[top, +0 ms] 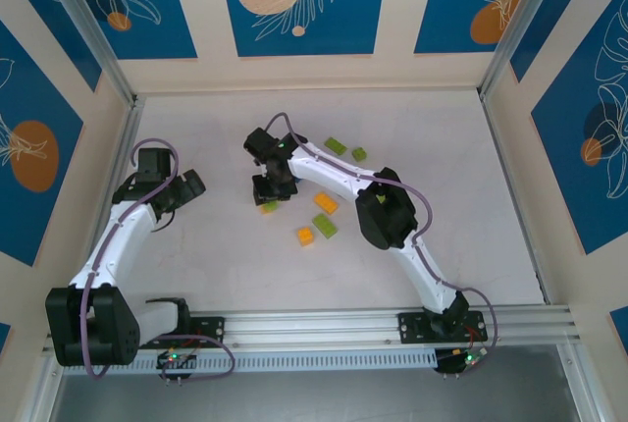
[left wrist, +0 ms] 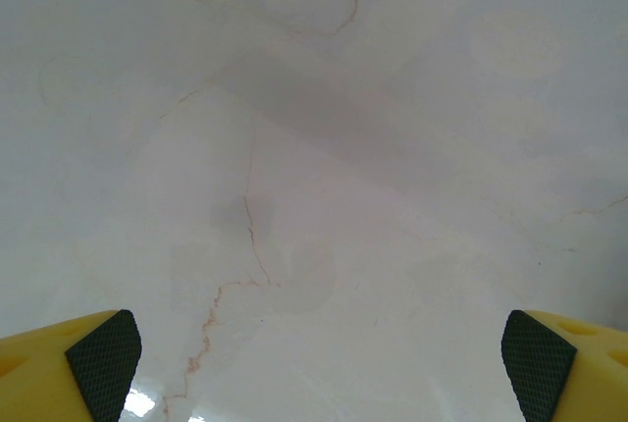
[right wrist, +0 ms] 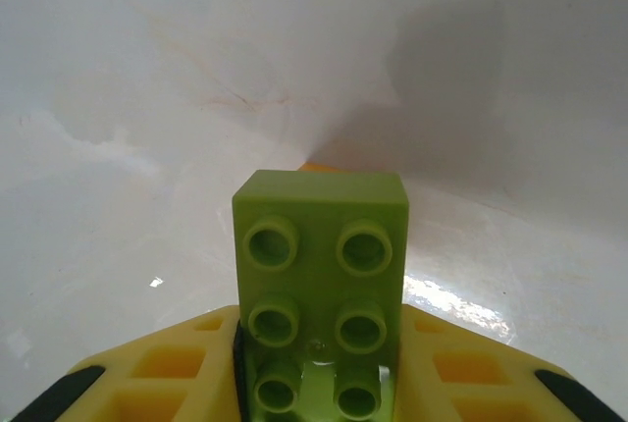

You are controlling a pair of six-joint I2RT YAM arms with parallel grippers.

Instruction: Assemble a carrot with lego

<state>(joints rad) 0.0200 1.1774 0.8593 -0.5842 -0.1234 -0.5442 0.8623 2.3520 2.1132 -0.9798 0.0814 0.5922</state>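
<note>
white table (top: 196, 255); right tool (right wrist: 319, 393) clamps green brick (right wrist: 321, 255)

A robot lab cell: white table (top: 216, 265) walled by blue patterned panels (top: 339, 20) and aluminium posts (top: 86, 25).

A pale, veined table (top: 196, 255) bears, right of centre, two green bricks (top: 336, 145) above, two orange bricks (top: 326, 202) and another green brick (top: 325, 225) below.
</note>
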